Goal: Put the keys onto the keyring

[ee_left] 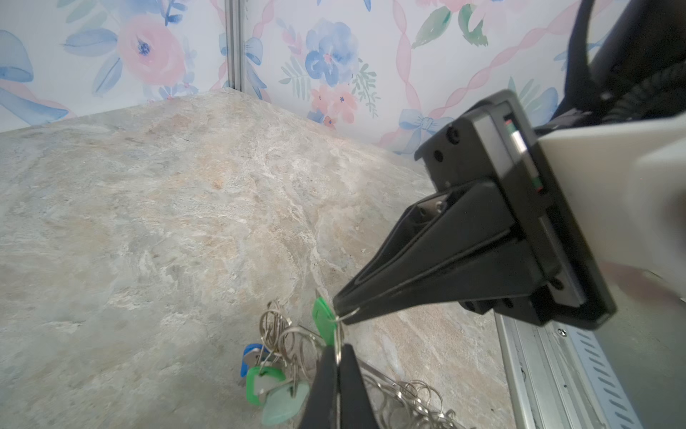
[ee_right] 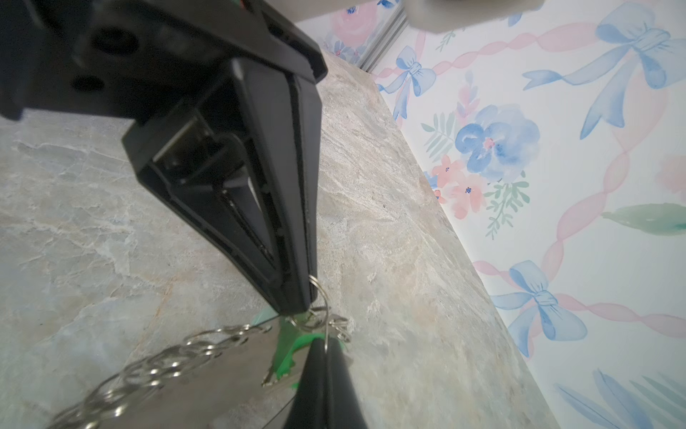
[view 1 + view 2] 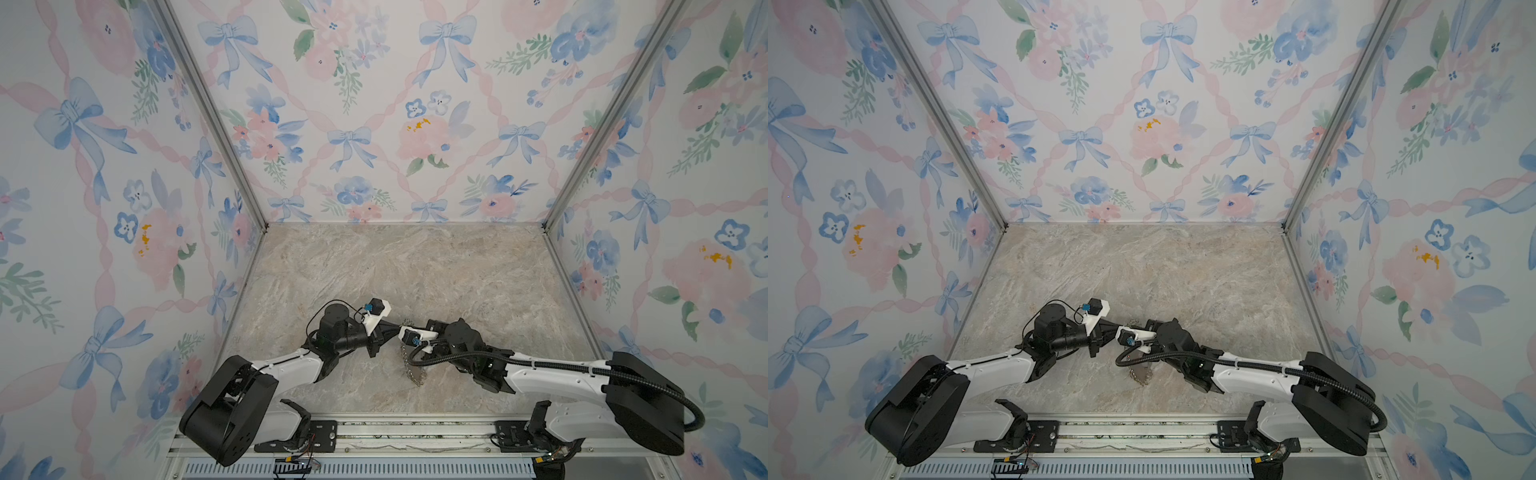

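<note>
**Two grippers on one wire ring: risks at the threading stage**

Both wrist views show the left gripper (image 1: 336, 367) and the right gripper (image 1: 343, 315) clenched on the same wire ring (image 1: 338, 334) at the upper end of the keyring (image 2: 230, 367). Their tips nearly touch. A green key (image 1: 323, 315) hangs on that ring, between the two pinches. More keys (image 1: 260, 379), blue and green, gather on rings just beside it.

In a top view the keyring (image 3: 413, 370) appears edge-on and chain-like, tilted. Its upper end is at the tips and its lower end seems to rest on the table (image 1: 148, 223).

We judge four risks from here:

- **Slipping:** the wire is thin and smooth, so any opposed pull or twist by the arms may slip it out of one pinch.
- **Dropping:** the keyring would then swing or drop, and the grip would have to be found again.
- **Key backing off:** we cannot tell whether the green key has passed the ring's split, which is too fine to see. If it has not, easing either pinch may let the key slide back off.
- **Dragging and snagging:** the weight of the keyring and the other keys drags on the wire, and neighbouring rings may snag the tips.

We can read no brand, label or writing on the keys, the keyring or the grippers.
</note>
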Motion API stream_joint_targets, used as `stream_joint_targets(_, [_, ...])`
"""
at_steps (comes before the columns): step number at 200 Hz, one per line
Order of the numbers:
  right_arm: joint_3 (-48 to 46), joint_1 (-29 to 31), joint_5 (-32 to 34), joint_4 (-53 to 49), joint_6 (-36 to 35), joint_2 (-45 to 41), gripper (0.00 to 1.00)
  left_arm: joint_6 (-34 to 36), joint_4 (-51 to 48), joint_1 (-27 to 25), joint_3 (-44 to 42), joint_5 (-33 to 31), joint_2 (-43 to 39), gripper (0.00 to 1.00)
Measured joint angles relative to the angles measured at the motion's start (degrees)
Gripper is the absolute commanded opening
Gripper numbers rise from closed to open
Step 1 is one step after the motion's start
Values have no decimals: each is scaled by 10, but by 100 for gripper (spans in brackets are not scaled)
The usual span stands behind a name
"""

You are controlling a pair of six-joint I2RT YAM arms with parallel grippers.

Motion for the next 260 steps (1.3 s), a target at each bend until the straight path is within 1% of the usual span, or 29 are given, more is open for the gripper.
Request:
stream_joint_targets(166, [2, -1, -3, 8, 0, 25, 0, -20, -9, 7, 2, -4, 0, 0])
stream_joint_targets(226, [10, 3, 0, 11, 0, 36, 0, -28, -12, 2, 2, -44, 0, 0])
stream_joint_targets(260, [12, 7, 3, 11, 0, 39, 0, -46, -2, -7, 2, -62, 0, 0])
